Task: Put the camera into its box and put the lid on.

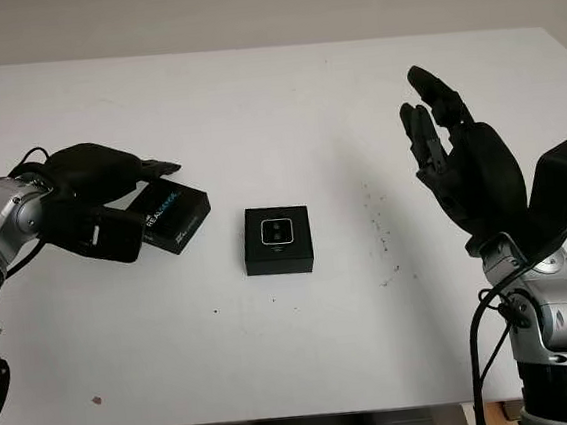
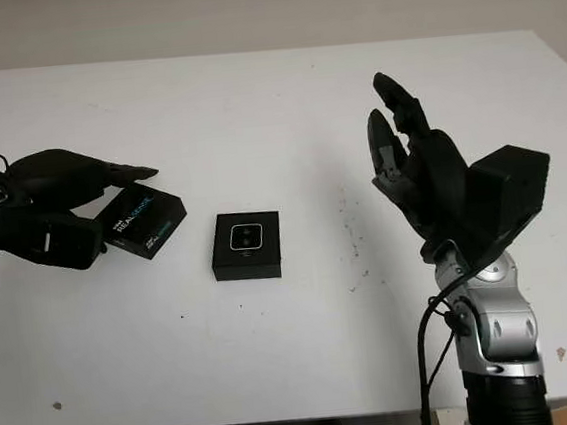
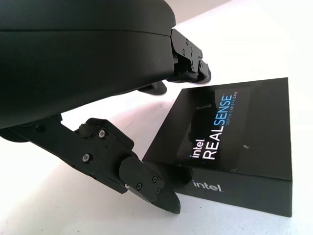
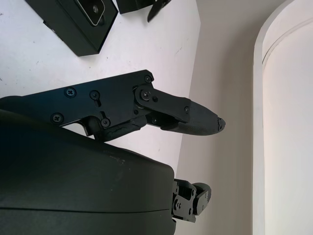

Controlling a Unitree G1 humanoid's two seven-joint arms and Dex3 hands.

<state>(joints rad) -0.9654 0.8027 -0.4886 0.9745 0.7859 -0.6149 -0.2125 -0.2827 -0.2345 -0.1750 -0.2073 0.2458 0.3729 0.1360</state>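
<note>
On the near part of the white table (image 1: 308, 361) we find small dark specks and no task item. At the middle right, the right hand (image 1: 459, 160) is raised above the table's right side, palm turned toward the centre; it is open and holds nothing, well apart from both black items.

Toward the middle of the table we note the box (image 1: 277, 240), a square black tray lying flat and uncovered. The camera (image 1: 278, 232) sits inside it, its dark, pale-rimmed face and dark lens pointing upward. Nothing touches the box. In the right wrist view we see the same box (image 4: 73, 22) with the camera face showing at one edge.

To the left of the box, and apart from it, lies the lid (image 1: 172, 214), a flat black piece turned at an angle to the box, bearing white "REALSENSE" lettering on top. It rests on the table.

The left hand (image 1: 96, 190) is at the lid's left end. In the left wrist view we record the lid (image 3: 234, 142) flat on the table, with one finger (image 3: 142, 181) low at its near corner and the others (image 3: 188, 58) above its far edge. We cannot tell whether the fingers press on the lid; the hand is open around that end, not clamped.

Beyond these items the table runs bare to its far edge.
</note>
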